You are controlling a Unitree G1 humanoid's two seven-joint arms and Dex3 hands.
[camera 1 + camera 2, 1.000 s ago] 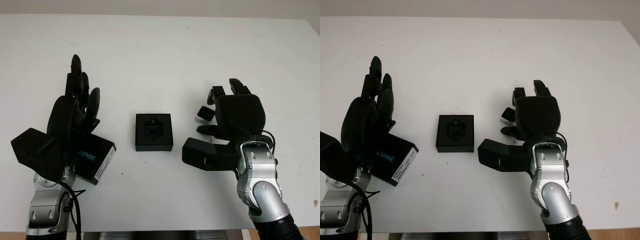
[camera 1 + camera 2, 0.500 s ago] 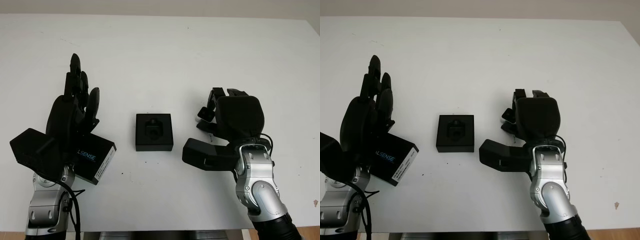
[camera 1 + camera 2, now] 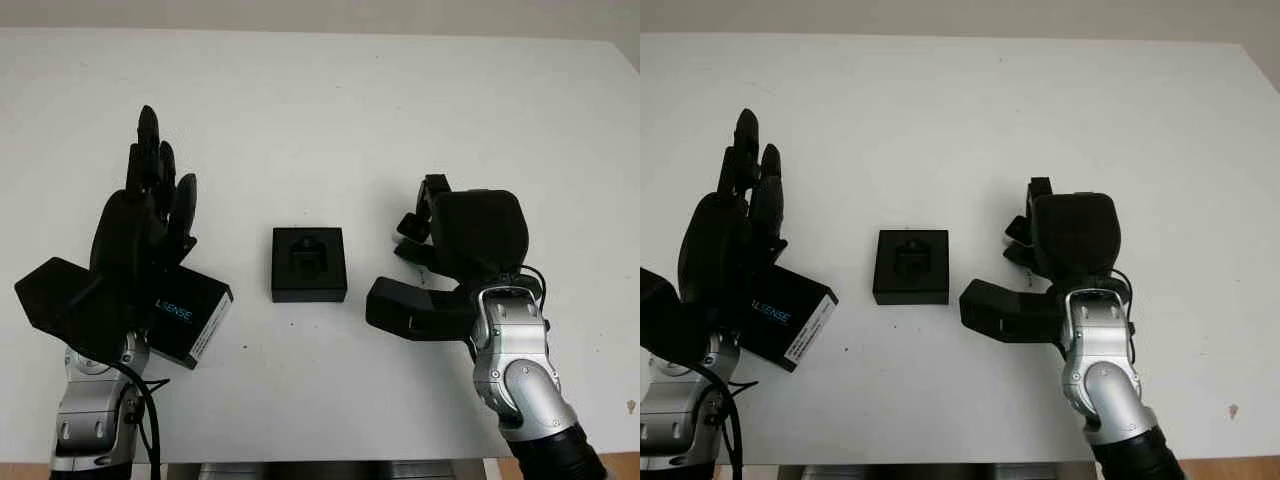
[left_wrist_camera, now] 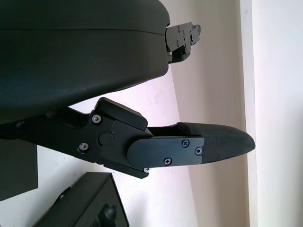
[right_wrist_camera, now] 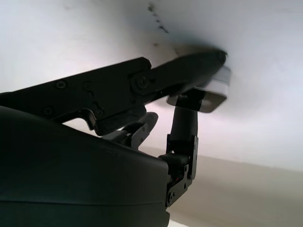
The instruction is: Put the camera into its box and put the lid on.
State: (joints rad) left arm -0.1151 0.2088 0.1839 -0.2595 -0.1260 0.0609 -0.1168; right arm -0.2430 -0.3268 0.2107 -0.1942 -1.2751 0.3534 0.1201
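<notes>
The open black box base (image 3: 309, 264) with a moulded insert sits mid-table. To its left lies the black lid (image 3: 195, 320) with a white side label, partly under my left hand (image 3: 150, 205), which is open. Whether that hand touches the lid I cannot tell. To the right of the base, my right hand (image 3: 422, 225) is curled down on the table. In the right wrist view the small silver-white camera (image 5: 214, 92) is pinched between the thumb (image 5: 189, 71) and a finger. In the head views the fingers partly hide the camera.
The white table (image 3: 320, 120) stretches far behind the box, with its front edge just below both forearms. A corner of the box base (image 4: 90, 203) shows past the left thumb (image 4: 189, 149) in the left wrist view.
My right hand's fingers have curled down and closed over the camera, which earlier showed more fully beside them. The left hand and the lid have hardly moved.
</notes>
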